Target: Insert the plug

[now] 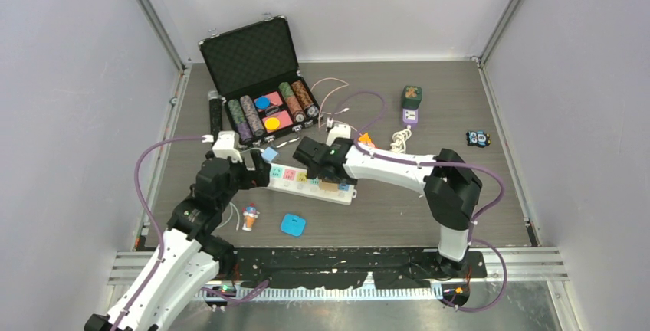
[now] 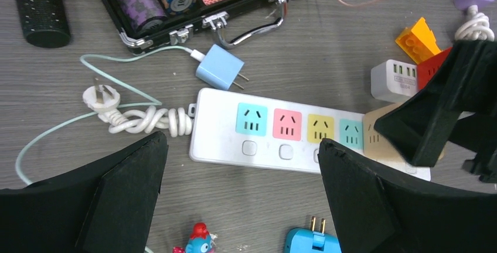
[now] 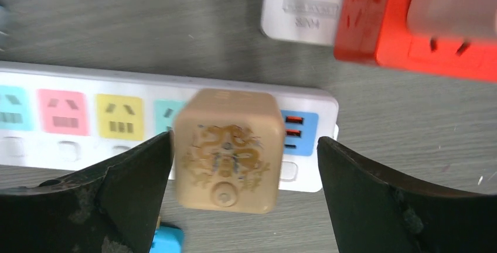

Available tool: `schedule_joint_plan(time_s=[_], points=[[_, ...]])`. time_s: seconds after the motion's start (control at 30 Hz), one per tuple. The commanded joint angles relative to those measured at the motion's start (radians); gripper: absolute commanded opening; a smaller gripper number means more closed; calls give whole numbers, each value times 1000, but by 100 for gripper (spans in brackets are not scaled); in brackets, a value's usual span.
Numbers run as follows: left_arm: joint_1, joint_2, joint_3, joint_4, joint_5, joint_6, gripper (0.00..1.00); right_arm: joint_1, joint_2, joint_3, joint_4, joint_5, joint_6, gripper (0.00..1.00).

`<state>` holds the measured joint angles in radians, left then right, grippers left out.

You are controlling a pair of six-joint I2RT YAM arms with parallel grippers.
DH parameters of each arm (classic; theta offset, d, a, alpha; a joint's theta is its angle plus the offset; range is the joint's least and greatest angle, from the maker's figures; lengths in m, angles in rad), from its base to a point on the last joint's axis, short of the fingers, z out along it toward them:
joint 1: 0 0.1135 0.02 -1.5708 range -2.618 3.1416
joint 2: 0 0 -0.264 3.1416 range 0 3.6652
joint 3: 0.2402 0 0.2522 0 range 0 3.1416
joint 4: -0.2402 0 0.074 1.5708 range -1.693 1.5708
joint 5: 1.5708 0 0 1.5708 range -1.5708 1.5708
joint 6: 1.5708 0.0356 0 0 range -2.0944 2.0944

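A white power strip [image 1: 306, 181] with coloured sockets lies mid-table; it also shows in the left wrist view [image 2: 223, 142] and the right wrist view [image 3: 117, 80]. A tan cube plug [image 3: 225, 147] with a dragon print sits on the strip between the teal socket and the blue USB block; it also shows from above [image 1: 330, 186] and in the left wrist view [image 2: 375, 136]. My right gripper [image 3: 244, 142] is open, with a finger on each side of the plug, the left one close against it. My left gripper [image 2: 241, 147] is open over the strip's left sockets, holding nothing.
An open poker-chip case [image 1: 264, 90] stands behind the strip. A light blue charger [image 2: 220, 68], a white USB charger [image 2: 394, 80], a red adapter [image 3: 422, 24] and an orange brick [image 2: 419, 36] lie near it. A blue plug [image 1: 292, 224] and a toy figure [image 1: 251, 216] lie in front.
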<state>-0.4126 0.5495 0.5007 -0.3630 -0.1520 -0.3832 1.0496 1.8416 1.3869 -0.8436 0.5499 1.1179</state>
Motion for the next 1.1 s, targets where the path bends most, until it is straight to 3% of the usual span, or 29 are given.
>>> schedule_joint_plan(time_s=[0.0,0.17,0.2,0.23,0.3,0.37,0.47,0.6,0.83,0.97,1.07], points=[[-3,4,86,-63,-81,-34,100,-53,-69,178,32,-29,-175,95],[-3,64,164,-241,-105,-112,97,-133,-119,230,158,-307,-375,95],[-3,80,176,-284,-104,-133,95,-142,-123,229,190,-375,-394,100],[-4,93,185,-325,-102,-158,94,-156,-131,227,206,-402,-436,97],[-3,116,190,-398,-97,-228,93,-169,-139,230,243,-461,-510,84],[-3,147,187,-444,-70,-269,91,-173,-141,248,260,-495,-587,61],[-3,198,168,-452,-25,-303,87,-174,-140,262,267,-528,-688,48],[-3,273,139,-364,4,-312,81,-176,-144,260,279,-556,-743,42],[12,403,145,-121,38,-251,79,-191,-144,278,294,-598,-808,43],[24,527,201,18,31,-196,78,-215,-138,294,294,-599,-818,44],[55,652,287,25,11,-185,77,-229,-133,299,294,-594,-826,44]])
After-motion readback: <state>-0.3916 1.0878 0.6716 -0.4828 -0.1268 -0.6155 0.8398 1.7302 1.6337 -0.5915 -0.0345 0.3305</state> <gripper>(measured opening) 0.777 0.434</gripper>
